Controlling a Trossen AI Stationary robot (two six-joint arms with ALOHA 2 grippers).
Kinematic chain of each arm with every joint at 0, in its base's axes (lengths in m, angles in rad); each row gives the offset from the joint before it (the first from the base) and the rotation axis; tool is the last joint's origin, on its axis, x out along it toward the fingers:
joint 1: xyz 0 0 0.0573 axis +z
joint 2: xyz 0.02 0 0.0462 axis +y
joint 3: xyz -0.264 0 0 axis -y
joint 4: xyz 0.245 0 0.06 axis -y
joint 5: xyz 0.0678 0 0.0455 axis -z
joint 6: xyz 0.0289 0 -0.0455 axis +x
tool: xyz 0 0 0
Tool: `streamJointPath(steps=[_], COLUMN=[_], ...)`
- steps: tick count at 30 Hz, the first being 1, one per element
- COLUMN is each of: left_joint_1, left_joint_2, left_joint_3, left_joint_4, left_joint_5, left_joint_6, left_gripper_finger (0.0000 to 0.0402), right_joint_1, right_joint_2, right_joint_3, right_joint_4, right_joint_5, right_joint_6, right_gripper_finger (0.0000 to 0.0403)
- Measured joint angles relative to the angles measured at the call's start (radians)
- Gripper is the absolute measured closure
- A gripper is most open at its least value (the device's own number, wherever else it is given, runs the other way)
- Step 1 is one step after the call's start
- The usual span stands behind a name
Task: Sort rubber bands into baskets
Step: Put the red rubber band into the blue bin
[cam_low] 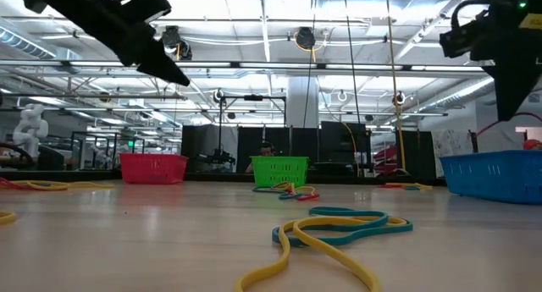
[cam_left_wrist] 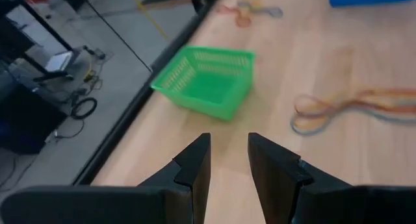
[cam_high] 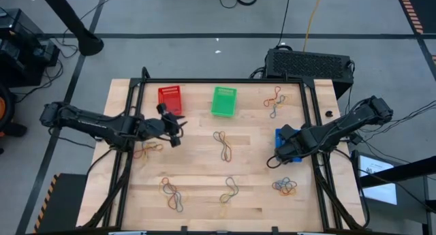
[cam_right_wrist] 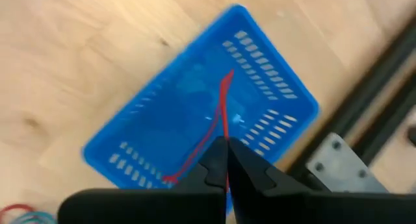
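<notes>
High view: blue basket (cam_high: 278, 135) mostly hidden under right gripper (cam_high: 285, 152), only its left side and bottom edge showing. Band piles (cam_high: 225, 145) too small to count loops. Left wrist view: bands (cam_left_wrist: 344, 107) blurred, blue basket cut off at 1 o'clock edge. Right wrist view: red band (cam_right_wrist: 208, 130) lower end hidden by jaws.

Pale wooden table (cam_high: 197, 187), black-framed. Red basket (cam_high: 169, 97) upper left, green basket (cam_high: 223, 101) upper centre, blue basket (cam_high: 281, 141) at right (partly hidden under arm). Rubber band clusters (cam_high: 223, 145) scattered: centre, upper right, lower left, lower centre, lower right.
</notes>
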Motion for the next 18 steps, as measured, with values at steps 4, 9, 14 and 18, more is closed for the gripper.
streamJointPath(steps=[4,9,14,18], left_joint_1=[0.025,0.028,0.026,0.026], left_joint_2=[-0.079,-0.149,-0.17,-0.164], left_joint_3=[-0.088,-0.14,-0.14,-0.14], left_joint_4=[0.15,0.289,0.324,0.289], left_joint_5=[0.061,0.195,0.266,0.266], left_joint_6=[0.017,0.018,-0.035,-0.035], left_gripper_finger=[0.0291,0.0291,0.0291,0.0291], right_joint_1=[0.0,0.0,0.0,0.0], right_joint_2=[0.0,0.0,0.0,0.0], right_joint_3=[-0.034,-0.091,-0.1,-0.1], right_joint_4=[0.008,0.057,0.056,0.056], right_joint_5=[0.002,0.002,0.0,0.0], right_joint_6=[0.032,0.044,0.024,-0.039], right_gripper_finger=[0.0403,0.0388,0.0356,0.0329])
